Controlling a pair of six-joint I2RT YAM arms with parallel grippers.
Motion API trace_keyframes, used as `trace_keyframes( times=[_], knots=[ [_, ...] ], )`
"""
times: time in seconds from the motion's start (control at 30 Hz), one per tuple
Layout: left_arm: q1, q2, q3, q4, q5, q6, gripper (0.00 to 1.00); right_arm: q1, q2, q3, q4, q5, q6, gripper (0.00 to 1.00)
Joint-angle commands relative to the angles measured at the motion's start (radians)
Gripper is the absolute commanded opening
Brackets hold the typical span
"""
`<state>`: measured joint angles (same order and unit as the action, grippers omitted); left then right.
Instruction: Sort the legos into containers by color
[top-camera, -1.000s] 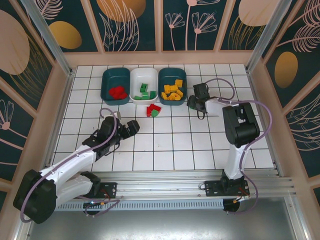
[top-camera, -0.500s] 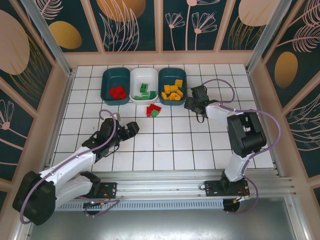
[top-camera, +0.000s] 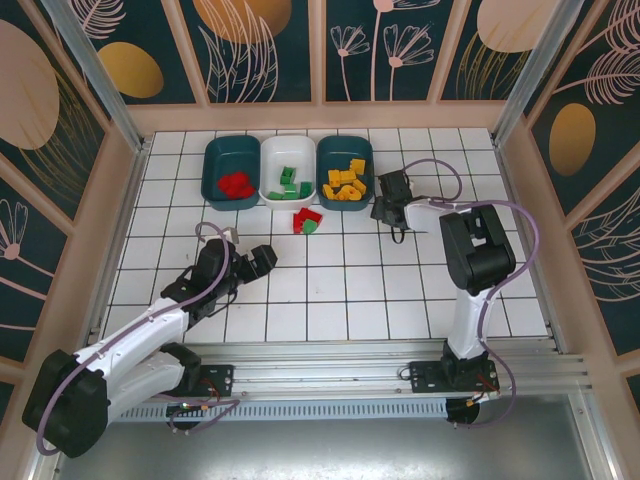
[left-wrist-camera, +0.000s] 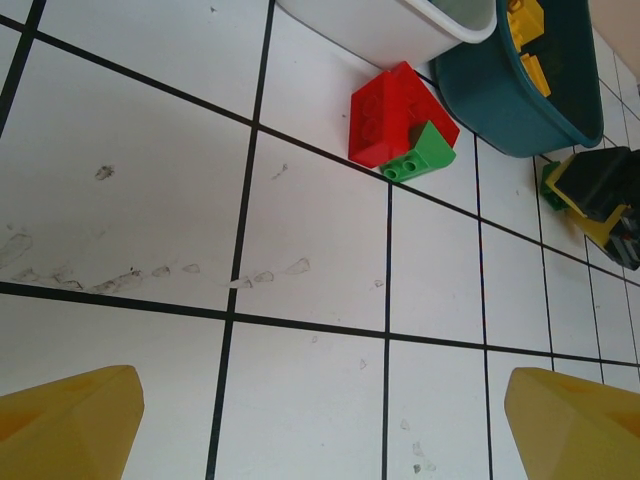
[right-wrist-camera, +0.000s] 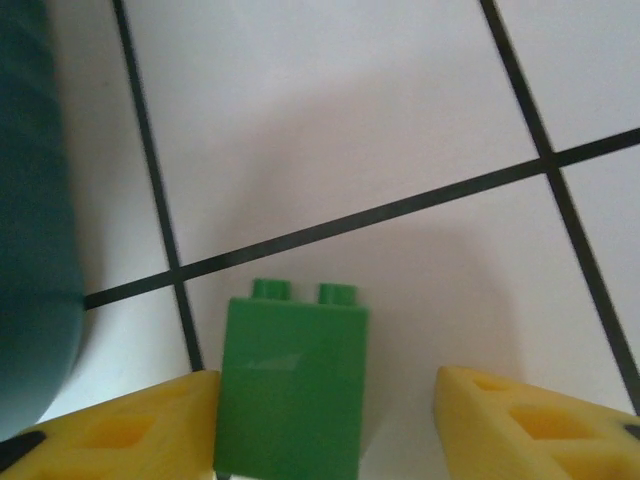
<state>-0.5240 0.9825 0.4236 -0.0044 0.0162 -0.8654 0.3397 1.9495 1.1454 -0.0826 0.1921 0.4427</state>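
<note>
White tiled table (top-camera: 420, 290), dark grid lines, patterned panels all round. Right gripper (right-wrist-camera: 328, 410): jaws part-open astride a green brick (right-wrist-camera: 290, 385) lying flat on the tile. The finger on the tub side touches it and the other stands clear, so no grip. The brick's near end is cut off by the frame edge. From above it's hard to make out under the dark gripper body. Right teal tub (top-camera: 322, 165) sits just left of that gripper, a blur in its wrist view. Left gripper (left-wrist-camera: 320, 425): jaws wide over bare tile. Ahead of it, slightly right, a red brick (left-wrist-camera: 388, 125) touches a small green one (left-wrist-camera: 422, 155), just beside the white tub (left-wrist-camera: 390, 30), whose top is cropped. Contents: left teal tub (top-camera: 215, 160) has red legos (top-camera: 236, 184), white tub has green legos (top-camera: 290, 182), right teal tub has yellow legos (top-camera: 345, 182).
</note>
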Motion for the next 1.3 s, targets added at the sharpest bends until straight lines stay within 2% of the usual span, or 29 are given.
trace_keyframes(
  times=[0.0,0.1,0.2,0.33,0.47,0.6,0.67,0.8,0.93,1.07,1.17,1.27],
  knots=[
    [-0.004,-0.001,-0.003,-0.007,-0.014,-0.004,0.93,-0.01,0.026,0.006,0.033,0.019,-0.012,0.5],
    [-0.004,0.003,0.001,-0.008,-0.015,0.0,0.94,-0.009,-0.003,-0.01,0.038,0.021,-0.015,0.37],
    [-0.003,0.007,0.004,-0.014,-0.024,0.006,0.94,-0.002,-0.071,-0.043,0.043,0.054,-0.015,0.29],
    [-0.001,-0.01,-0.004,-0.013,-0.054,0.002,0.96,0.027,-0.201,-0.09,0.054,0.081,0.0,0.27],
    [0.06,-0.073,-0.054,-0.009,-0.106,-0.037,0.98,0.146,-0.276,-0.06,0.087,0.065,0.003,0.27],
    [0.252,-0.131,-0.16,0.086,0.06,-0.127,0.98,0.261,-0.155,0.082,0.118,-0.026,-0.018,0.27],
    [0.302,-0.14,-0.199,0.129,0.136,-0.149,0.98,0.302,-0.072,0.175,0.112,-0.045,-0.036,0.26],
    [0.305,-0.103,-0.18,0.084,0.213,-0.093,0.98,0.354,0.066,0.346,0.124,-0.072,-0.08,0.26],
    [0.305,-0.117,-0.167,0.018,0.231,-0.042,0.99,0.361,0.205,0.526,0.056,-0.078,-0.09,0.26],
    [0.305,-0.154,-0.161,-0.002,0.24,-0.027,0.98,0.363,0.319,0.695,-0.045,-0.049,-0.096,0.31],
    [0.305,-0.15,-0.152,-0.006,0.245,-0.015,0.98,0.363,0.355,0.776,-0.102,-0.031,-0.095,0.5],
    [0.306,-0.128,-0.145,0.005,0.26,-0.011,0.98,0.37,0.335,0.792,-0.119,-0.002,-0.104,0.59]
  ],
)
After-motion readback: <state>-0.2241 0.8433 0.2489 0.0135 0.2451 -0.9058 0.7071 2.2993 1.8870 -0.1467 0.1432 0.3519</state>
